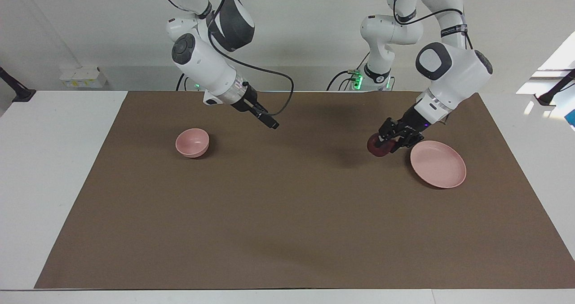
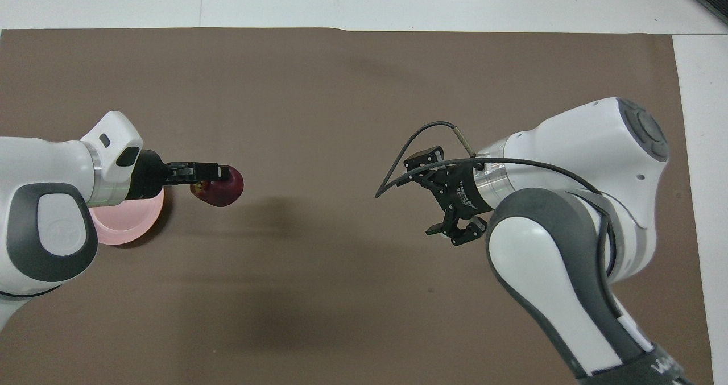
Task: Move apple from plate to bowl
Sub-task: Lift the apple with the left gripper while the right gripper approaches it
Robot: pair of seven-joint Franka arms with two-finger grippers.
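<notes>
My left gripper [image 1: 389,143] is shut on the dark red apple [image 1: 378,146] and holds it well above the brown mat, beside the pale pink plate [image 1: 438,164]. In the overhead view the apple [image 2: 224,187] sticks out of the left gripper [image 2: 219,177], and the plate [image 2: 133,220] is partly hidden under the left arm. The plate has nothing on it. The small deep pink bowl [image 1: 192,142] stands toward the right arm's end of the table; the right arm hides it in the overhead view. My right gripper [image 1: 268,121] hangs open and empty over the mat between bowl and apple; it also shows in the overhead view [image 2: 441,197].
A brown mat [image 1: 287,232] covers most of the white table [image 1: 49,169]. A black cable [image 2: 409,146] loops off the right wrist. Nothing else lies on the mat between the bowl and the plate.
</notes>
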